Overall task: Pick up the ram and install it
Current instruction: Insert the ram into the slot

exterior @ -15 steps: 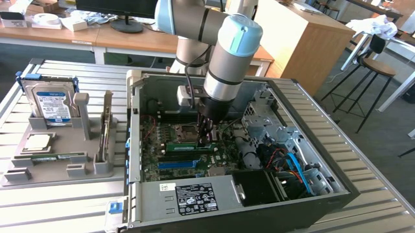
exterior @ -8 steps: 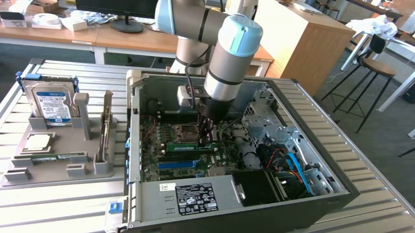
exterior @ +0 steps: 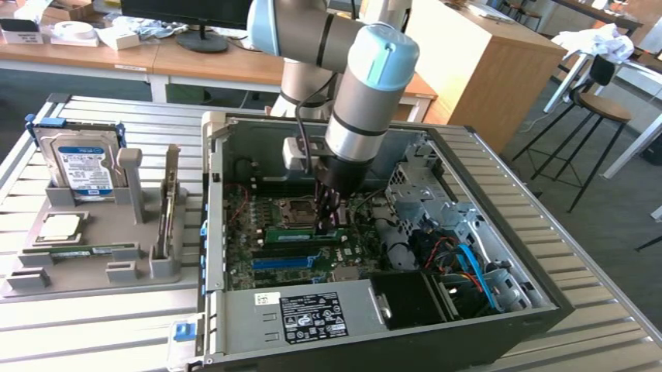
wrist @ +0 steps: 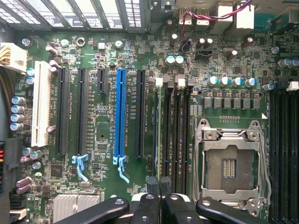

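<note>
- Two dark fingertips (wrist: 152,191) of the pincer (wrist: 160,198) press together on the ram (wrist: 160,135), clamping its thin top edge near one end.
- Ram stands on edge in the row of memory slots (wrist: 180,135), between the blue slot (wrist: 120,112) and the processor socket (wrist: 231,165). Whether it is fully seated cannot be told.
- Its long axis runs along the slot, parallel to the blue slot; in the exterior view it lies across the board from that view's left to right.
- Risk: with the grip near one end, downward pressure may be uneven, so the far end could stay proud or the stick could tilt and bend.
- Farther out, the open computer case (exterior: 215,232) lies on a slatted tabletop (exterior: 104,325), with a hard drive (exterior: 83,159) on the exterior view's left.
</note>
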Robot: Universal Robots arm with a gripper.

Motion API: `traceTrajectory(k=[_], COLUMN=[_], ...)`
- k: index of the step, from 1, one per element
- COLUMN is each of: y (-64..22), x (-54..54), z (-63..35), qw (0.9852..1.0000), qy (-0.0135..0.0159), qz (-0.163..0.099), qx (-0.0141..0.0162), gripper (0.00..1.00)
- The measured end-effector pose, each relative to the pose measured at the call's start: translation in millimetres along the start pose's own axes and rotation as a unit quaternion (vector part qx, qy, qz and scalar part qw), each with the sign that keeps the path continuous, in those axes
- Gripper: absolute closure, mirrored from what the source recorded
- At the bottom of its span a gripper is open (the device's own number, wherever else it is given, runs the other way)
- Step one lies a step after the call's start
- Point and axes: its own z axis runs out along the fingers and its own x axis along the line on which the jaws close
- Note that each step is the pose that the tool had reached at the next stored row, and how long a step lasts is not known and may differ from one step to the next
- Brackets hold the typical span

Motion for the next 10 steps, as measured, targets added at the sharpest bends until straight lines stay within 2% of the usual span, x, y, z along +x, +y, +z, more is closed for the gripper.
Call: traceTrajectory(k=[10], y=[-0.1], x=[0.0], z=[1.4], qw=[1.0], qy=[0.0], qz=[0.0], qx=[0.0004], gripper=[0.89])
